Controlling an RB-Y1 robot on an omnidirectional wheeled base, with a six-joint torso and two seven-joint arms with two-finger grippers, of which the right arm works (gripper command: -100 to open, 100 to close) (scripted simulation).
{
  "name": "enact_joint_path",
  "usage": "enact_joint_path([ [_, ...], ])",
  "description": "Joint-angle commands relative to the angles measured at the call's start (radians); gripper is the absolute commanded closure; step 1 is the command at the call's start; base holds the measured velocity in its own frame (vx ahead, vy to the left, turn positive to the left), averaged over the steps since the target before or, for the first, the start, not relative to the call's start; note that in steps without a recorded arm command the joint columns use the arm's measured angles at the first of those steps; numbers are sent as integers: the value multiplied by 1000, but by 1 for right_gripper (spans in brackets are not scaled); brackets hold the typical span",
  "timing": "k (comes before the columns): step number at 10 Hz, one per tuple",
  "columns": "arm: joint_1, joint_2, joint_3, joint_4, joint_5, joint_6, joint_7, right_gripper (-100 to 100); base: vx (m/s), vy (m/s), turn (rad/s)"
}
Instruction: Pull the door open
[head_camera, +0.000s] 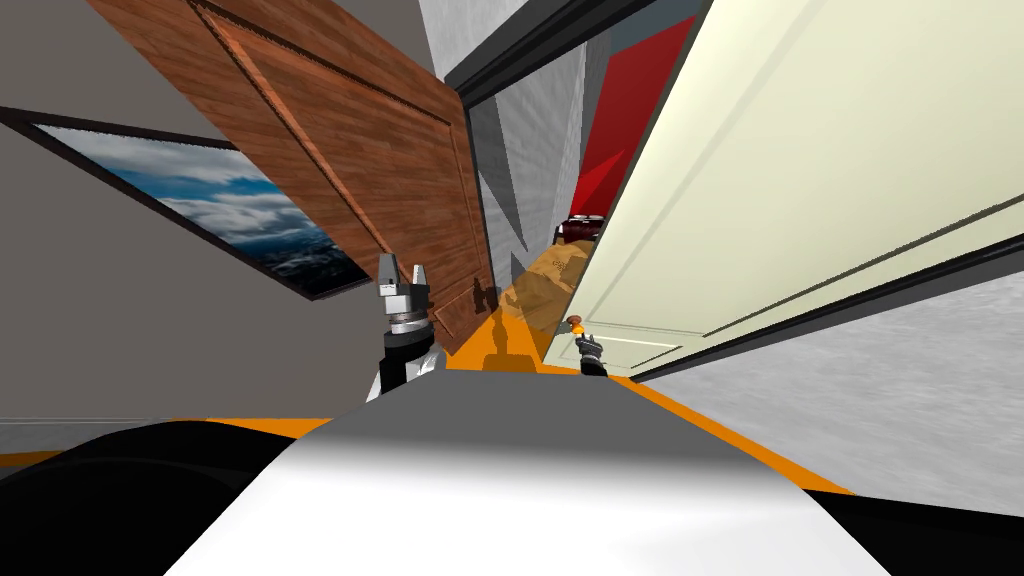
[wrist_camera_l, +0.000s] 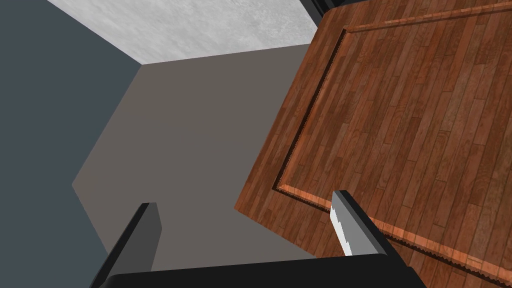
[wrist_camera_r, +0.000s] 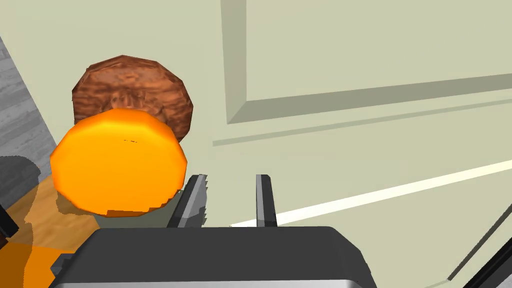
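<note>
Just beside the orange knob (wrist_camera_r: 117, 165) of the cream door (wrist_camera_r: 360, 50), our right gripper (wrist_camera_r: 230, 179) sits narrow and empty: we'd spread it, centre on the knob, clamp, then pull; left gripper (wrist_camera_l: 244, 200) hangs wide.

Home interior, a narrow hallway. We see a framed sky picture (head_camera: 230, 210) on a grey wall (head_camera: 120, 330), a panelled wooden door (head_camera: 340, 150), a panelled cream door (head_camera: 800, 180) with a round knob (head_camera: 574, 322), and an orange floor (head_camera: 470, 355).
</note>
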Motion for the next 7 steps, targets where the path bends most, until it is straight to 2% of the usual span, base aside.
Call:
enact_joint_path([
  [1,-1,12,34,0,14,-34,-15,-100,-108,-45,106],
  [7,30,8,90,-6,40,-110,-57,-100,-92,-36,84],
])
